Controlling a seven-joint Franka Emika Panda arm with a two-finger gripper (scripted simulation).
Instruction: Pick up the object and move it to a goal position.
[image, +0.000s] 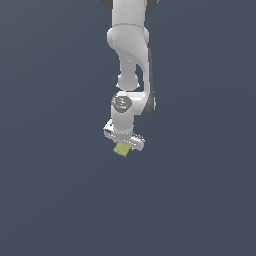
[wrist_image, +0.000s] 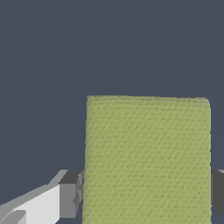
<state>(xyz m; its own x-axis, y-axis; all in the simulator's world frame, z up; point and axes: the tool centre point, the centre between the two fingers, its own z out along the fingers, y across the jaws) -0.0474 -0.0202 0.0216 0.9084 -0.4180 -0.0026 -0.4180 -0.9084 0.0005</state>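
One olive-yellow block (image: 121, 149) sits directly under the single white gripper (image: 123, 145), between its two dark fingertips (wrist_image: 70, 194). They press against the block's sides, closed on it, over the plain grey-blue tabletop (image: 50, 200).

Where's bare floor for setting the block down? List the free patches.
Bare grey floor lies on every side of the arm, toward both exterior view edges and the near edge. Only the spot under the gripper is taken, with the olive-yellow block between its fingers.
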